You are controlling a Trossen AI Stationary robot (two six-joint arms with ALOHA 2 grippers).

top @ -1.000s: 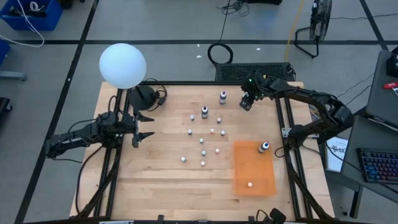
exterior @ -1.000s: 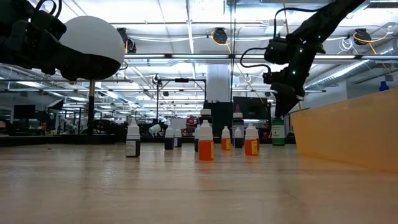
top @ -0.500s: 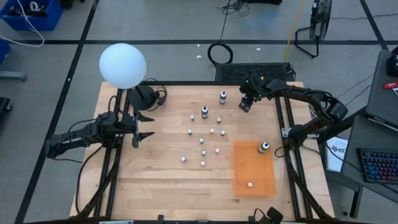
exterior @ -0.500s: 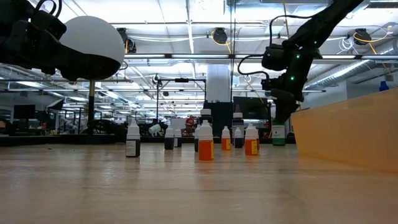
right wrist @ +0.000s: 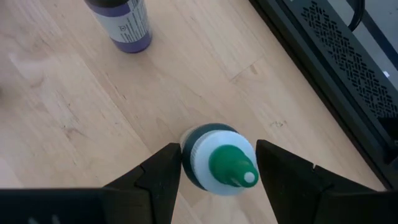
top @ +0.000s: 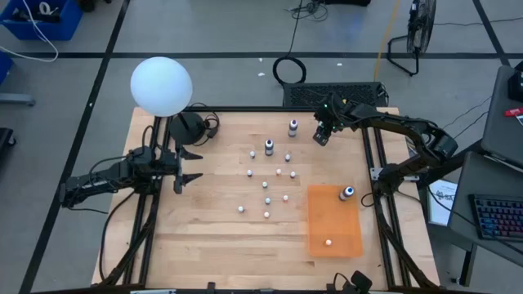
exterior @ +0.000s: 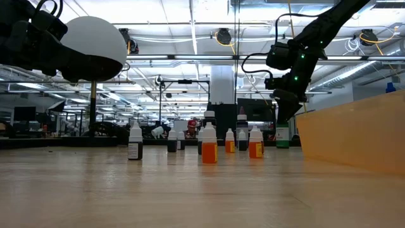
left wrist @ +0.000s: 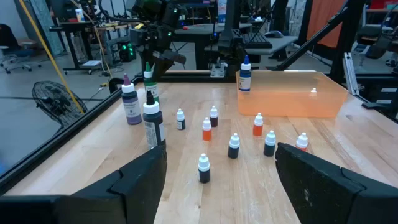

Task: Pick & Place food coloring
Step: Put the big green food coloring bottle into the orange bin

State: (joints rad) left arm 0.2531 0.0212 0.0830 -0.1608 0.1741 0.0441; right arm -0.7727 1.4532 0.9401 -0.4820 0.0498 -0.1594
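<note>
The food coloring bottles point(top: 268, 175) stand upright in a loose cluster mid-table, some dark-bodied, some small and whitish. My right gripper point(top: 321, 137) is open near the table's far right corner, pointing down over a green-topped bottle point(right wrist: 219, 158) that stands on the wood point(exterior: 283, 134). Its fingers stand on either side of the bottle's shoulder. A purple bottle point(right wrist: 121, 22) stands close by. My left gripper point(top: 181, 170) waits open at the table's left side, facing the cluster point(left wrist: 205, 127). My right gripper comes at the green-topped bottle from above, one finger point(right wrist: 165, 171) on each side of its white shoulder point(right wrist: 193, 155). I cannot tell whether the fingers touch it. The bottle stands upright on the table.
An orange tray with raised walls stands at the table's right, with a blue-topped bottle point(top: 347, 193) and a small white one point(top: 328, 242) on it. A white globe lamp point(top: 161, 86) stands at the far left corner. Black frame rails run along both sides.
My right gripper has shifted a little toward the table's left and come down slightly over the green-topped bottle. The bottle has stayed where it stood.
</note>
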